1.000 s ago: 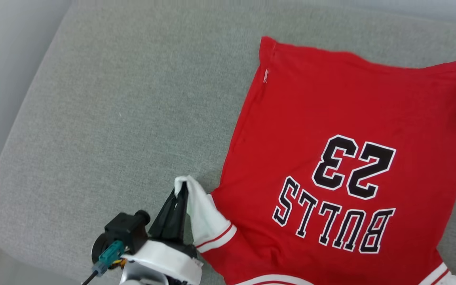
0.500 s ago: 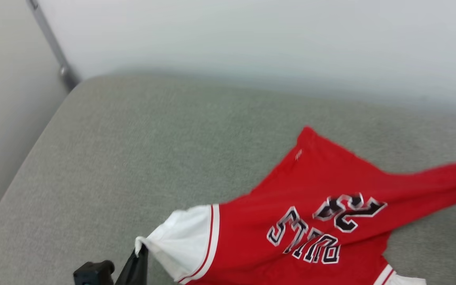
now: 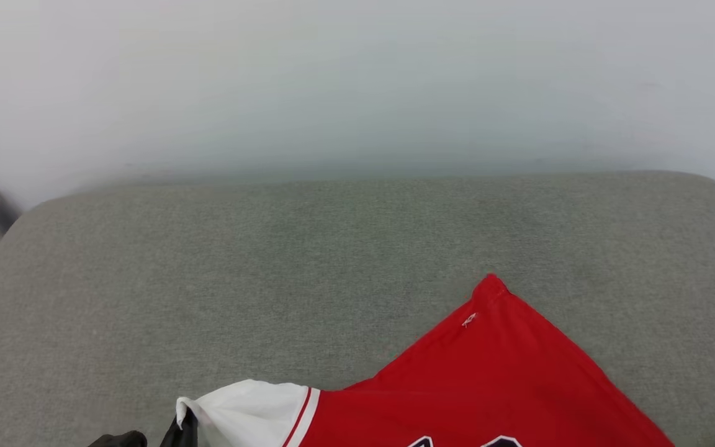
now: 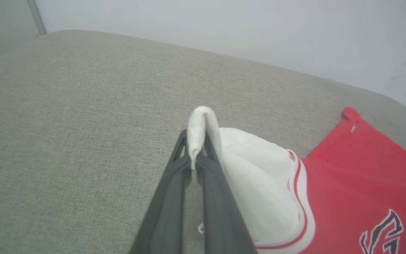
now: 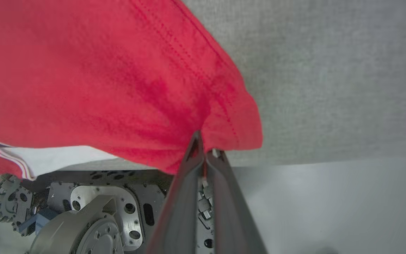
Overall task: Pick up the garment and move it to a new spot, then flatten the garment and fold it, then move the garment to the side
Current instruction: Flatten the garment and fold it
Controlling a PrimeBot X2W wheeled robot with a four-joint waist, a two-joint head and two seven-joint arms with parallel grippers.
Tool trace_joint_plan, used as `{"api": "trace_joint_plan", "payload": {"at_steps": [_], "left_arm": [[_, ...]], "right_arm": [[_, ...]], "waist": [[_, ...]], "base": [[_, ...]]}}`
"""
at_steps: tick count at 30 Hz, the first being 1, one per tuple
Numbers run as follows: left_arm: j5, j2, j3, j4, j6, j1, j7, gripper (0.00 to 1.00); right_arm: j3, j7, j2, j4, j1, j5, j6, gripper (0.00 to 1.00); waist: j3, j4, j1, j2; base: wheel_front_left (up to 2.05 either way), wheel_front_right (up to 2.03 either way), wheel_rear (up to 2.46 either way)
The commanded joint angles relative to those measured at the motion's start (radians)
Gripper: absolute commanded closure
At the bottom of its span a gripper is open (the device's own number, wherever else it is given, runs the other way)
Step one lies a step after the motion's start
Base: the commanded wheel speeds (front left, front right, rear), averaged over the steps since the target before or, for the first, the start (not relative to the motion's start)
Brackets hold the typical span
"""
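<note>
So the left gripper (image 4: pixel 193 143) has the garment (image 4: pixel 358 183) pinched tight by its white sleeve tip (image 4: pixel 202 120). The right gripper (image 5: pixel 204 150) clamps the red hem (image 5: pixel 236 120).

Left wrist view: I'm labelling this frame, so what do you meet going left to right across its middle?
Grey cushion → left gripper, shut on the white sleeve → striped trim → red body.

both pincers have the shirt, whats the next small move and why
Probably carry the garment forward over the grey cushion and lower it there, stretched. The left pincer is shut on the white sleeve tip, the right pincer on a red hem corner.
</note>
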Motion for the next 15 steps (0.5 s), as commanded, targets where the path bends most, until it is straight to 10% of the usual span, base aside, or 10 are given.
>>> {"api": "trace_joint_plan", "payload": {"at_steps": [1,3,4,15], "left_arm": [[-0.004,0.007,0.005,-0.003,0.004,0.013,-0.001,1.0],[-0.005,0.009,0.01,-0.002,0.009,0.018,0.001,1.0],[-0.007,0.01,0.011,-0.002,0.009,0.018,0.002,1.0],[-0.004,0.017,0.003,-0.011,0.008,-0.017,0.011,1.0]], "right_arm": [[-0.022,0.011,0.024,-0.031,0.042,-0.014,-0.001,1.0],[-0.054,0.02,0.073,-0.08,0.092,-0.012,-0.001,0.61],[-0.074,0.013,0.096,-0.108,0.11,-0.012,-0.001,0.0],[-0.129,-0.332,0.195,-0.306,0.065,-0.084,-0.001,0.0]], "waist": [[-0.007,-0.023,0.0003,0.0],[-0.006,-0.036,0.0003,0.0],[-0.006,-0.04,0.0003,0.0],[0.02,-0.056,0.0003,0.0]], "base": [[0.0,0.0,0.0],[0.0,0.0,0.0],[0.0,0.0,0.0],[0.0,0.0,0.0]]}}
